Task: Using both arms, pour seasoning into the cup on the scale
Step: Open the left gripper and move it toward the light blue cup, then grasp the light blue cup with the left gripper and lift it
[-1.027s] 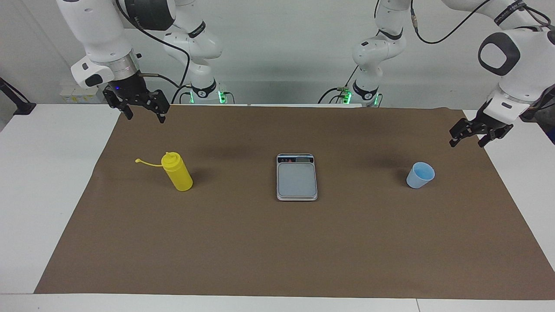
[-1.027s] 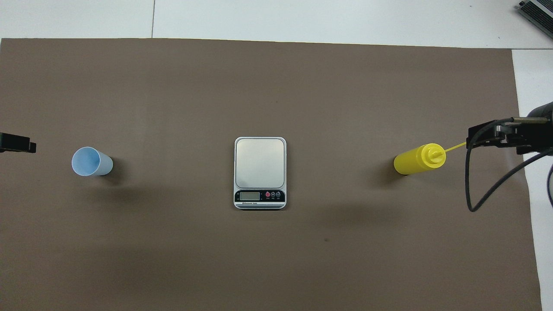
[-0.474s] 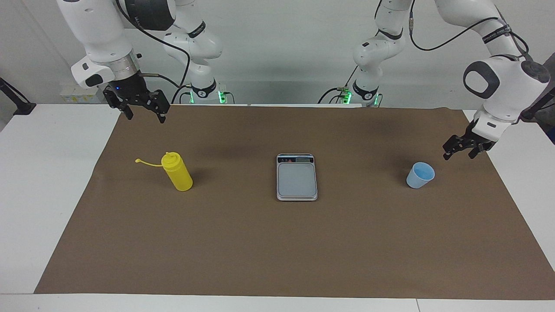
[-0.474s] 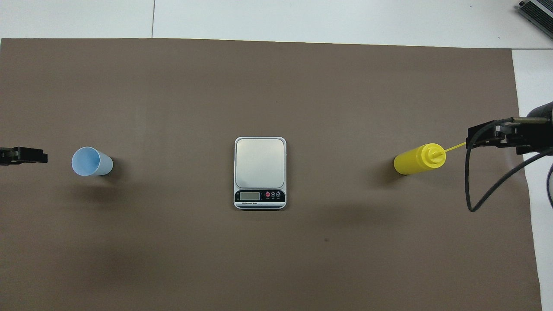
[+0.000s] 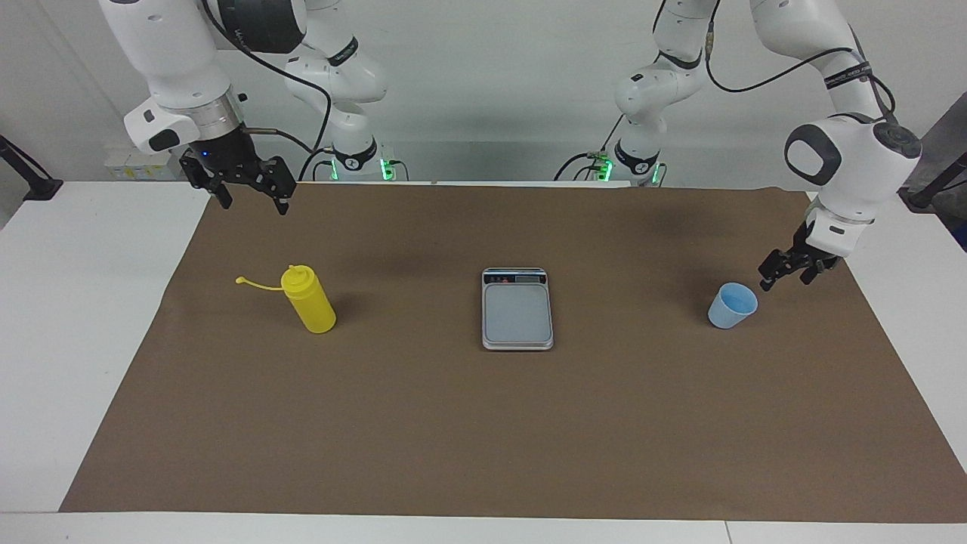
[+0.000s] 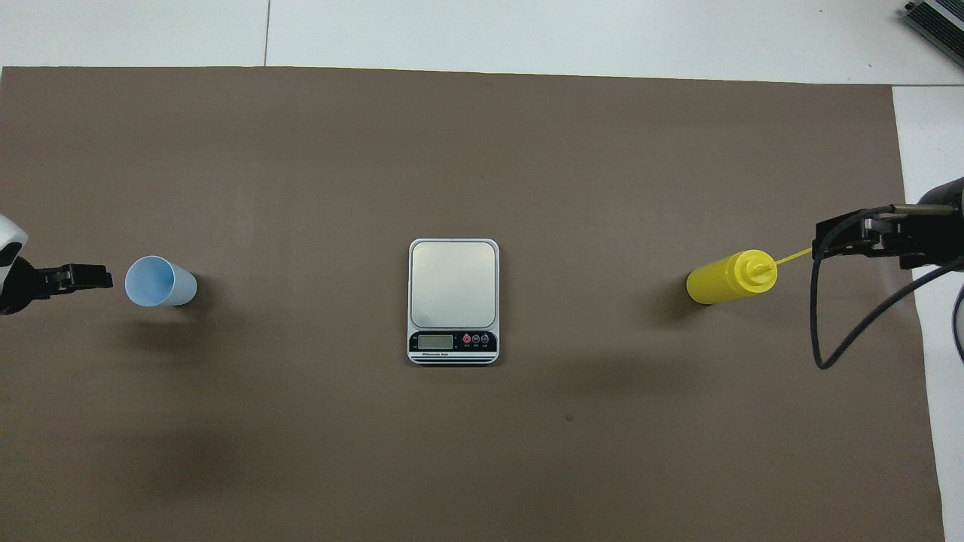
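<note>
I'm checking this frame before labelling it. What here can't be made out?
- Scale display reading: too small in both views.
- Bottle fill level: opaque yellow wall hides it.
- Bottle's cap: overhead, the right gripper covers its tether's end.
- Left gripper: its arm is cut by the overhead view's edge.

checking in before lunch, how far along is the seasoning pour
Nothing done: the scale is bare. In hand: the open left gripper is beside the cup. The open right gripper waits above the mat. Left: placing the cup, pouring from the seasoning.
</note>
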You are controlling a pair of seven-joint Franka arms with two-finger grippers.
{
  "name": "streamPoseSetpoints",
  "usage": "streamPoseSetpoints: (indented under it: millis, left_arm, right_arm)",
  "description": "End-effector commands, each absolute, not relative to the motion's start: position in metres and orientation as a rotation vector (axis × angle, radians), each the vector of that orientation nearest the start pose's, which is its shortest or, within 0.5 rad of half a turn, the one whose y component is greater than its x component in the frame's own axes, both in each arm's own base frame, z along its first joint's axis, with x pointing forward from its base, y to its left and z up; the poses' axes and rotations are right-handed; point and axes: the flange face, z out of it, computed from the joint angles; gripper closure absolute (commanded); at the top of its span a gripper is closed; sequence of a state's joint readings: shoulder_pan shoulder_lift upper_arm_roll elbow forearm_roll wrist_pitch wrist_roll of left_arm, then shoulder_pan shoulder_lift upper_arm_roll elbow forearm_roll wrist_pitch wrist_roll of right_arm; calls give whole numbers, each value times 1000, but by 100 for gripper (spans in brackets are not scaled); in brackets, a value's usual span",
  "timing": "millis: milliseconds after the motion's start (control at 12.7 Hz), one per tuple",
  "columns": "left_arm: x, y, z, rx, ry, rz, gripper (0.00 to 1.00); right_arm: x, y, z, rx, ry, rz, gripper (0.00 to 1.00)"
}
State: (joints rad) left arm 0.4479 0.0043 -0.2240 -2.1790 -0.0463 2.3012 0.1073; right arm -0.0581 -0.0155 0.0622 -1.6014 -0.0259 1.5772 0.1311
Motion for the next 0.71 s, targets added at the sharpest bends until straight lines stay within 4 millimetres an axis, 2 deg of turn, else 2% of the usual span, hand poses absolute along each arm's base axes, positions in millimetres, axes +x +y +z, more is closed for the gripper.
streamPoseSetpoints:
  millis: [0, 237, 632]
  left_arm:
    - [534, 115, 393, -3148, -297, -245, 0]
    - [532, 108, 371, -3146, -373, -249, 0]
    - [532, 95, 365, -3145, -428, -252, 0]
  right_arm:
    - [548, 2, 618, -3148, 196, 21, 0]
    - [548, 1, 619, -3148, 198, 18, 0]
    - [548, 2, 618, -3148, 196, 21, 0]
